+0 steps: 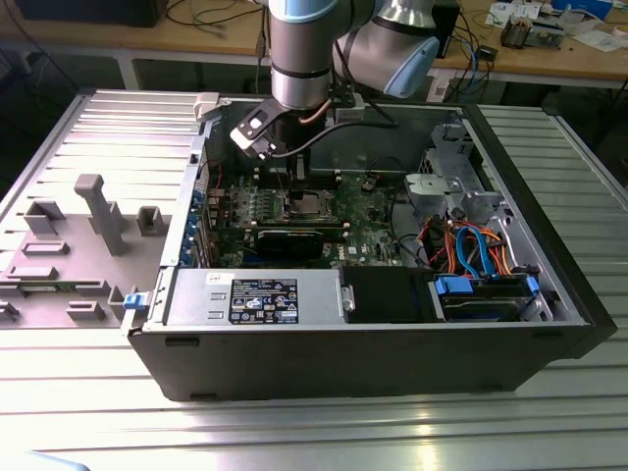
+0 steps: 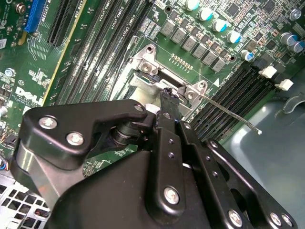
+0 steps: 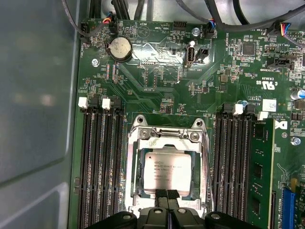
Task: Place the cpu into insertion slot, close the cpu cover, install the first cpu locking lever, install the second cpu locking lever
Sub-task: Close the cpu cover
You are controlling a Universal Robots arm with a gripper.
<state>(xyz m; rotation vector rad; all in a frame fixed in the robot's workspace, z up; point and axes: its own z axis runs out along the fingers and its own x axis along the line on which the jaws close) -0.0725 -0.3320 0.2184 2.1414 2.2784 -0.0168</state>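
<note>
The cpu (image 3: 167, 170) lies flat in the insertion slot (image 3: 135, 129) on the green motherboard, its silver top showing. The cpu cover (image 3: 164, 143) lies down around it as a grey frame. My gripper (image 3: 166, 194) hovers at the socket's edge close to the chip, fingers pressed together with nothing between them. In the second wrist view the fingertips (image 2: 168, 97) sit by the socket's metal bracket (image 2: 147, 71), and a thin locking lever (image 2: 228, 110) juts out free from the socket corner. In the exterior view the gripper (image 1: 292, 169) hangs over the socket (image 1: 306, 204) inside the open case.
Black memory slots (image 3: 100, 162) flank the socket on both sides, one with a green module (image 3: 261, 167). A round coin battery (image 3: 118, 48) and cable plugs sit further along the board. The case (image 1: 392, 353) holds a power supply, drive cage and coloured cables (image 1: 471, 245).
</note>
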